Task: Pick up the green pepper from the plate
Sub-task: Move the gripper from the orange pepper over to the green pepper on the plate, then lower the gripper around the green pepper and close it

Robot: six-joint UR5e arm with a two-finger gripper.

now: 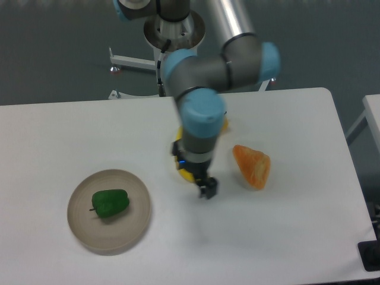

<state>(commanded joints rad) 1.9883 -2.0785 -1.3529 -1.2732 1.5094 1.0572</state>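
Observation:
The green pepper (110, 203) lies on the beige plate (133, 228) at the front left of the table, stem pointing left. My gripper (205, 188) hangs over the middle of the table, well to the right of the plate and apart from the pepper. Its fingers point down and toward the camera; from this angle I cannot make out the gap between them. Nothing shows between them.
An orange wedge-shaped piece (253, 167) lies right of the gripper. A yellow banana (184, 173) and a yellow-orange pepper (224, 124) are mostly hidden behind my arm. The robot base (176, 47) stands at the table's far edge.

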